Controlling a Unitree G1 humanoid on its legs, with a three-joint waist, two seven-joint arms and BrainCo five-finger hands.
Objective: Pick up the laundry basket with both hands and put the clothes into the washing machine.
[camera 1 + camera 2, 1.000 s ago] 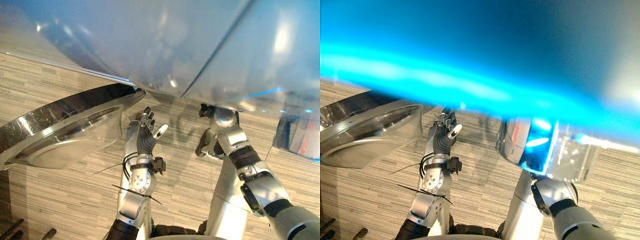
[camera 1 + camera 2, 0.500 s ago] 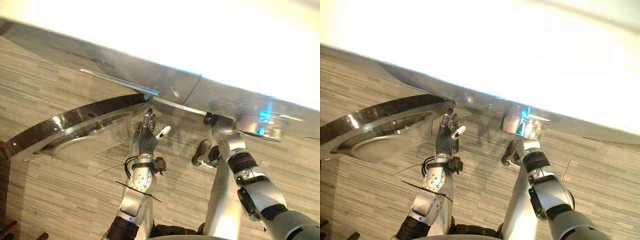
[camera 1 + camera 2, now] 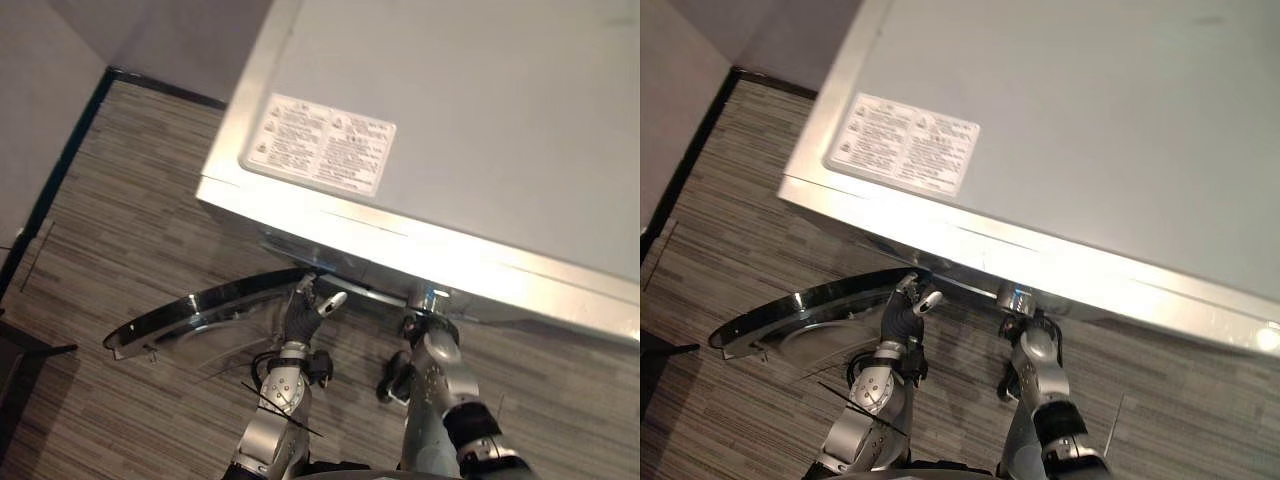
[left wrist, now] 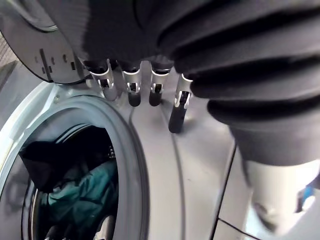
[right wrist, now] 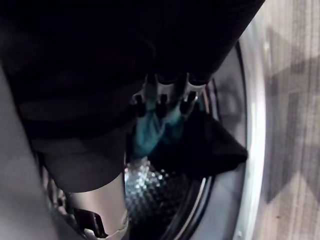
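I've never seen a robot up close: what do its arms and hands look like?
Both arms are silver-grey. The left robot hand has silver fingers with dark tips and a dark ribbed cover over back and wrist; the right robot hand wears the same cover.

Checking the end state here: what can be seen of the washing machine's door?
The door is round, with a dark glossy rim around a clear, bowl-shaped window, glass by its look. It stands swung wide open from the front of the washing machine toward the robot's left, hinge end nearest the open left hand; whether they touch is unclear.
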